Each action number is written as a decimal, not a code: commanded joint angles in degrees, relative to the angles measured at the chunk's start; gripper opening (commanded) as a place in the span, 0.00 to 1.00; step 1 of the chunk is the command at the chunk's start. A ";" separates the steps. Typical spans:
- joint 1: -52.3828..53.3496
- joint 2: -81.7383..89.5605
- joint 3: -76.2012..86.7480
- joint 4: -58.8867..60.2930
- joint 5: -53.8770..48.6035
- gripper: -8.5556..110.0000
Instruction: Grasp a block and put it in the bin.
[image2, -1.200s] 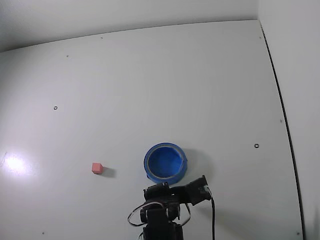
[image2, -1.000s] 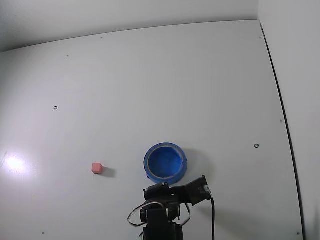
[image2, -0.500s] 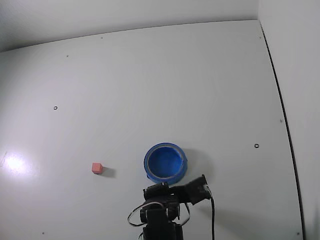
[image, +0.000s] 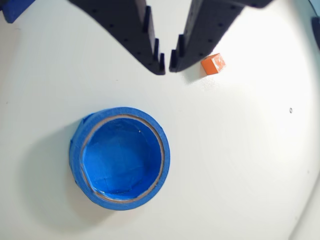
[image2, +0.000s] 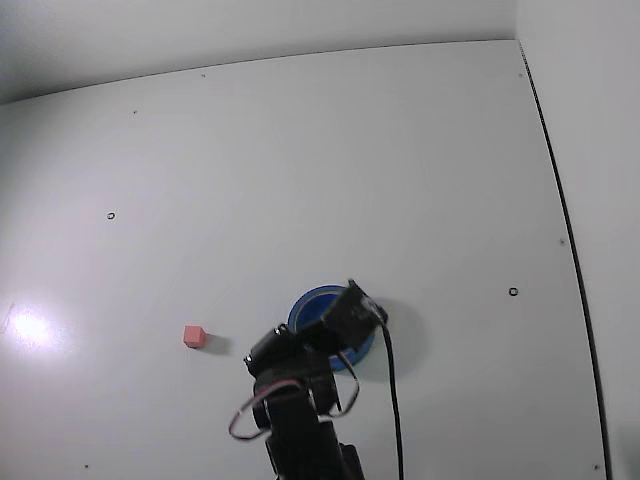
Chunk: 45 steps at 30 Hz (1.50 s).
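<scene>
In the wrist view the block (image: 213, 64), a small orange-pink cube, lies on the white table just right of my gripper's right fingertip, apart from it. My gripper (image: 167, 69) reaches in from the top edge; its black jaws stand almost together with only a thin slit and nothing between them. The bin (image: 120, 156), a round blue bowl, sits empty below and left of the fingertips. In the fixed view the block (image2: 194, 336) rests left of the bin (image2: 306, 306), and my arm (image2: 318, 352) covers much of the bin.
The white table (image2: 320, 180) stretches far beyond the arm, with small black marks (image2: 513, 292) dotted on it. A dark seam (image2: 565, 230) runs along the right side, and a black cable (image2: 392, 400) hangs from the arm.
The arm has risen from its folded pose and swung up and left over the bin. Block and bin have not moved.
</scene>
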 joint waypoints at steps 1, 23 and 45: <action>-1.58 -15.03 -13.54 -0.53 -8.53 0.08; -24.26 -44.21 -37.09 -0.62 -20.74 0.34; -26.10 -78.22 -58.80 -0.62 -26.81 0.30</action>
